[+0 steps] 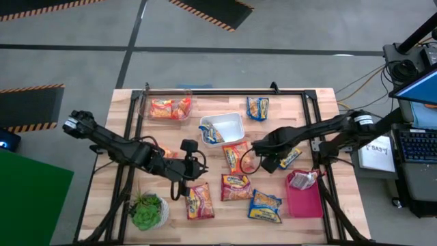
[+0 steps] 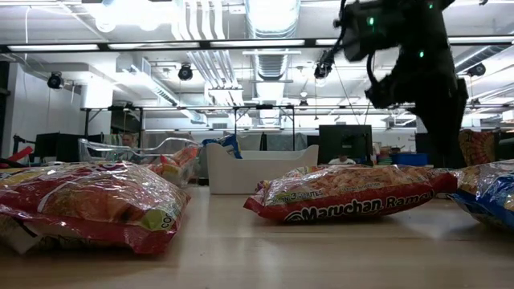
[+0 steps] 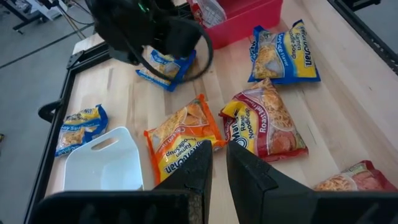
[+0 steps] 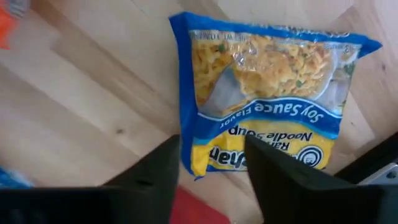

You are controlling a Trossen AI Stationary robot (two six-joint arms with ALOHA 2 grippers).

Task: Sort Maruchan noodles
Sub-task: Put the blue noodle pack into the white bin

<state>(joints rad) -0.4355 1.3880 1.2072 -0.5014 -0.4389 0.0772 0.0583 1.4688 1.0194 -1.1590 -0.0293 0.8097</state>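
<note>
Blue plastic fills the right wrist view: a soy-sauce packet (image 4: 267,93) lies flat on the wooden bench (image 1: 287,104), and the right end effector (image 4: 211,171) hangs over it with its fingers apart, one on each side of the packet's near edge, not gripping it. From above, that end effector (image 1: 268,161) sits just left of the same blue packet (image 1: 290,158), which is close to the pink bin (image 1: 305,198).

The left end effector (image 3: 216,171) is poised over the bench with its fingers close together and nothing between them. Ahead of it lie an orange packet (image 3: 180,138) and a red one (image 3: 267,124), almost touching.

The other noodles are spread out: two in a clear bin (image 1: 165,107) at the far left, a blue one in the white bin (image 1: 223,128), one blue packet (image 1: 257,107) alone at the far edge, and more across the near side by a potted plant (image 1: 147,210).
</note>
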